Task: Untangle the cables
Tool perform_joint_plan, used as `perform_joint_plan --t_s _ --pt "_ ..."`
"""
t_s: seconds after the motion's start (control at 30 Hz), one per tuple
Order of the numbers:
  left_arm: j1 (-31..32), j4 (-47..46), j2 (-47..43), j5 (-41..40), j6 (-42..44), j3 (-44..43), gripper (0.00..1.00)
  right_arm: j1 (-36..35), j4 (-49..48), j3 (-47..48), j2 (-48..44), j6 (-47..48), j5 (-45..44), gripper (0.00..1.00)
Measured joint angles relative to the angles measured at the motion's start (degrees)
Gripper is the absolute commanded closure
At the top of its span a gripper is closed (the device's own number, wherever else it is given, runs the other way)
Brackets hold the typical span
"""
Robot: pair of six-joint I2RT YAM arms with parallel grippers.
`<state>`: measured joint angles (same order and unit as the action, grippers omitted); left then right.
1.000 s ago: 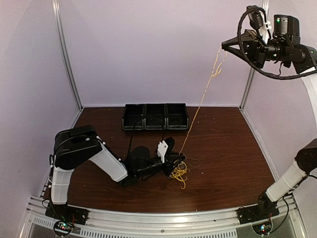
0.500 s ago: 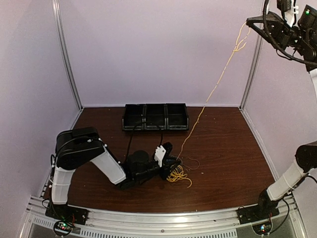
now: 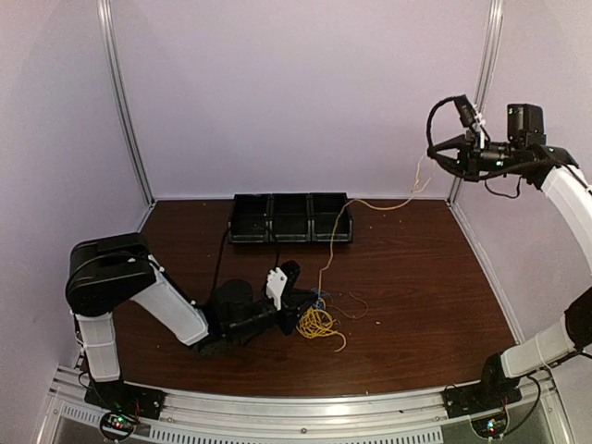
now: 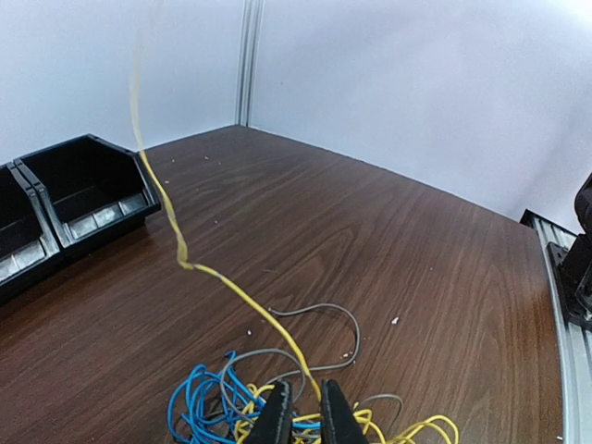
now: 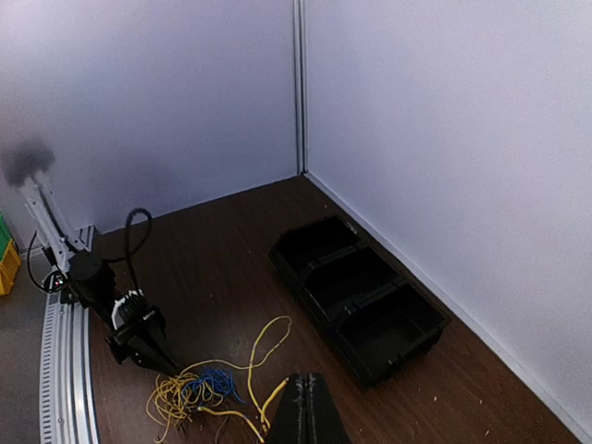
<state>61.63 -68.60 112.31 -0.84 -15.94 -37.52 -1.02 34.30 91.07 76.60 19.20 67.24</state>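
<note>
Lying low across the table (image 3: 416, 305), the left arm reaches its end effector (image 3: 298, 313) into the tangle (image 3: 317, 322) of cables near the table's middle. In the left wrist view its two fingers (image 4: 277, 418) stand almost together, with only a narrow slit between them. They are nipped on strands of the tangle, and yellow and blue wire shows in the slit.

The blue cable (image 4: 199, 407) lies coiled just left of the fingers. A grey-brown cable (image 4: 338, 319) arcs loose on the wood just beyond them, and more yellow loops spill out to the right.

One yellow cable (image 3: 326, 264) rises out of the tangle. It passes over the right end of the black three-compartment bin (image 3: 289, 218) at the back of the table; whether it touches the bin cannot be told. From there it sags rightward and climbs to the right end effector (image 3: 435, 155), which hangs high beside the right rear corner post.

In the right wrist view that end effector's fingers (image 5: 305, 412) are pressed together. The yellow cable leaves their left side, so they are clamped on it.
</note>
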Motion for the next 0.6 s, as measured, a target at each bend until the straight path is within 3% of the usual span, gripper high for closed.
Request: perform_joint_plan --t_s 0.23,0.27,0.4,0.6 --pt "-0.02 0.81 -1.97 -0.48 1.03 0.11 0.87 0.11 1.9 -26.36 -2.32 11.39 -13.84 1.0" --pt "0.0 1.38 -1.97 -0.52 1.14 0.11 0.87 0.24 1.49 -29.07 -2.47 12.5 -15.41 0.96" --pt "0.0 3.39 -1.97 -0.5 1.31 -0.55 0.86 2.27 0.52 -34.88 -1.31 15.37 -21.88 0.41" --pt "-0.02 6.1 -1.97 -0.33 0.61 -2.71 0.77 0.92 1.55 -33.77 1.92 21.81 -26.01 0.34"
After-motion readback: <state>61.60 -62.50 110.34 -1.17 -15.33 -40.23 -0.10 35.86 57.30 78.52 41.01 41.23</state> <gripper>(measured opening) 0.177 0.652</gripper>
